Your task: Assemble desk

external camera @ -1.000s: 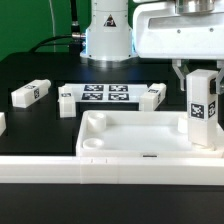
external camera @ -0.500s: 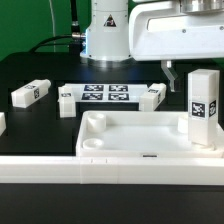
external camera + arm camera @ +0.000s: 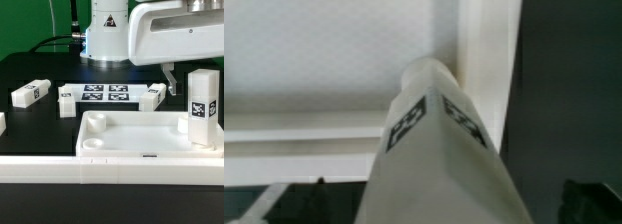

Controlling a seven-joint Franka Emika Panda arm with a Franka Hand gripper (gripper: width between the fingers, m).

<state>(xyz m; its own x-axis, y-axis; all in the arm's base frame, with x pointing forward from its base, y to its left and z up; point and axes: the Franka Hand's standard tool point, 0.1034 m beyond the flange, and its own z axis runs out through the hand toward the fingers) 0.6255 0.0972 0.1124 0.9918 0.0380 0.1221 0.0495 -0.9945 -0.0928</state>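
Note:
The white rimmed tabletop (image 3: pixel 130 135) lies at the front of the table with its round corner sockets up. One white leg block (image 3: pixel 202 108) with a black-and-white tag stands upright in the socket at the exterior view's right. My gripper (image 3: pixel 193 85) is open around the leg's top; its one visible finger (image 3: pixel 170 78) stands clear of the leg's side. In the wrist view the leg (image 3: pixel 438 150) rises between my dark fingers (image 3: pixel 269 205), over the tabletop's corner (image 3: pixel 331 70). Three more legs (image 3: pixel 30 93) (image 3: pixel 66 100) (image 3: pixel 152 96) lie behind the tabletop.
The marker board (image 3: pixel 107 95) lies between two of the loose legs on the black table. A long white border bar (image 3: pixel 110 170) runs along the front. A small white piece (image 3: pixel 2 122) shows at the exterior view's left edge. The robot base (image 3: pixel 105 35) stands behind.
The visible finger has moved away from the leg's side towards the exterior view's left, so the jaws have opened. The leg stays upright in its socket.

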